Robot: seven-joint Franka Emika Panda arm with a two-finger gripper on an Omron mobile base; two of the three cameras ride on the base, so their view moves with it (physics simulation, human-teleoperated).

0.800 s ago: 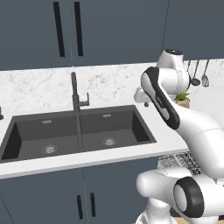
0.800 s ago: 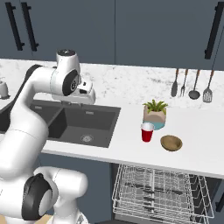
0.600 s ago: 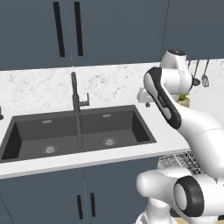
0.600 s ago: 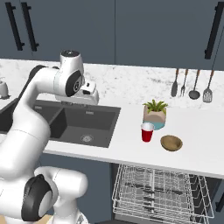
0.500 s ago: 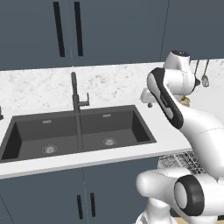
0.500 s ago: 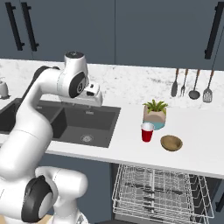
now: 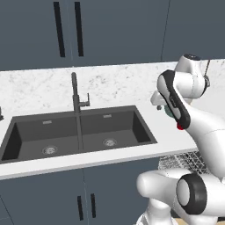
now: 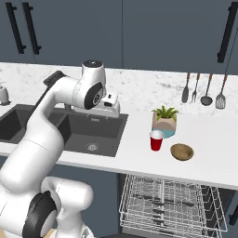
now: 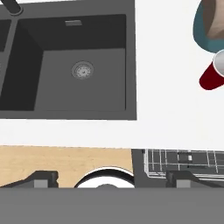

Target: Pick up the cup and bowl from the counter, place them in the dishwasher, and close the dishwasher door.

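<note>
With its jaws spread wide and empty above the sink, the gripper is well short of the cup beside the bowl on the counter; the cup is probably light, stiff and slick, best pinched across its rim.

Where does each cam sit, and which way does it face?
Left base view: behind the arm's left, facing the sink; the arm fills its right side.
Right base view: behind its right, facing cup, bowl, dishwasher rack; arm at left.
Hand view: looks straight down on the counter; fingers open at bottom.
All three share the sink.
</note>
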